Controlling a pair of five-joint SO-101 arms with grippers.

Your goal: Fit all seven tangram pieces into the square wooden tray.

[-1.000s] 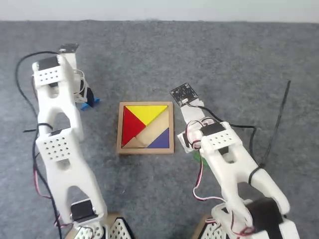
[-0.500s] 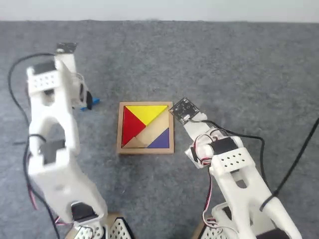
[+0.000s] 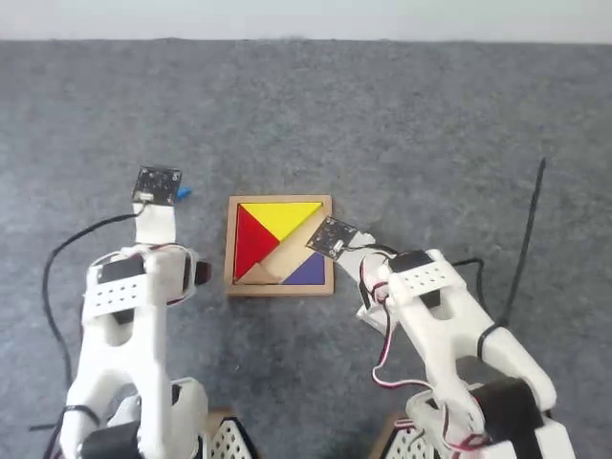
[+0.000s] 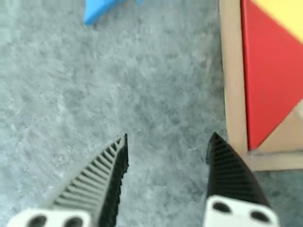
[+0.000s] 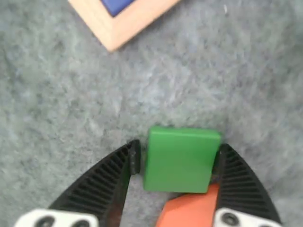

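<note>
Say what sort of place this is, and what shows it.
Probably a robotics lab bench: a left arm and right arm, both white, stand at a grey fabric-covered table with a wooden tray of tangram pieces between them; the right hand is open around a green piece.

- A robotics lab bench: two white plastic arms, the left arm [image 3: 120, 316] and the right arm [image 3: 440, 306], stand side by side at a desk [image 3: 430, 124] covered in grey felt.
- A loose black cable [image 3: 96, 227] and red-and-white wires [image 3: 385, 349] run bare along the arms.
- Small uncased circuit boards [image 3: 157, 185] sit at the wrists.
- A wooden tray [image 3: 279, 287] of coloured shapes lies between the arms; a pale wall [image 3: 306, 17] closes the far edge.
</note>
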